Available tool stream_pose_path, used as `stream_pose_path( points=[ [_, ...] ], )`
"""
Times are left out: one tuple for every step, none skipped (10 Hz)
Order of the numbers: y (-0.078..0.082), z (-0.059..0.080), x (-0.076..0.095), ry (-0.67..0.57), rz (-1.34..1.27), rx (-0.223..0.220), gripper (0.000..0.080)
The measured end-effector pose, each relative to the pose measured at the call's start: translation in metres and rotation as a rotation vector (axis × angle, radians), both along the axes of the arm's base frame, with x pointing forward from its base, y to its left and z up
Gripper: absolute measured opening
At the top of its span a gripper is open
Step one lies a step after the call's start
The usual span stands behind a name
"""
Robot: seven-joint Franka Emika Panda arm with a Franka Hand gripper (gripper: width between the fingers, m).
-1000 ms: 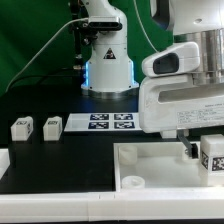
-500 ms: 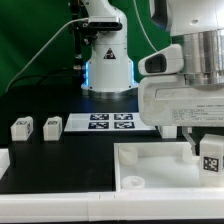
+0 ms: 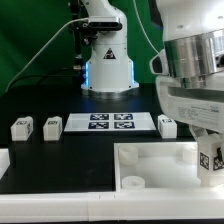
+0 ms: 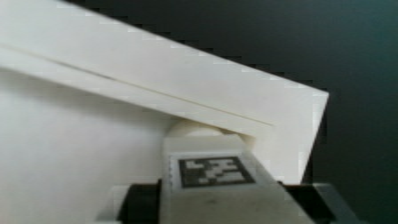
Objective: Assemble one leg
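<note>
The gripper [image 3: 207,152] clamps one leg [image 3: 210,158] upright over the tray-like piece [image 3: 150,160] — tag outward, poised at its near right corner, apparently for seating.

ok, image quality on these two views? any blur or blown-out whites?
Exterior view: the near arm housing is soft, the loose legs and marker board are sharper, and the white tray piece is bright against the black table. Wrist view: soft overall, though the held leg tag stays readable in the tool.
</note>
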State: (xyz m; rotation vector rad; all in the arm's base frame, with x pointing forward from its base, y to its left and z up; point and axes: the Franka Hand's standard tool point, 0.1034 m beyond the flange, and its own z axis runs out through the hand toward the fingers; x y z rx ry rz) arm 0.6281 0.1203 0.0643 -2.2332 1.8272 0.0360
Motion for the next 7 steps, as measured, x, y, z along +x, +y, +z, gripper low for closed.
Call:
stream_pose_path(
  points=[
    [0.0008,-0.0004,0.0006,0.024,-0.130,0.036,0.0300],
    [0.0012,-0.0005,0.0011,0.045,-0.227,0.060,0.0300],
    [0.0025,-0.0006,0.0008,0.070,-0.332,0.082,0.0299],
    [0.0030,-0.0008,0.0006,0.077,-0.362,0.086,0.0299],
    [0.0029,-0.0009,0.0005,0.077,-0.361,0.087,0.0374],
    [0.0031,-0.0009,0.0005,0.077,-0.359,0.086,0.0374],
    [0.0032,-0.0009,0.0005,0.077,-0.358,0.086,0.0506]
  ],
)
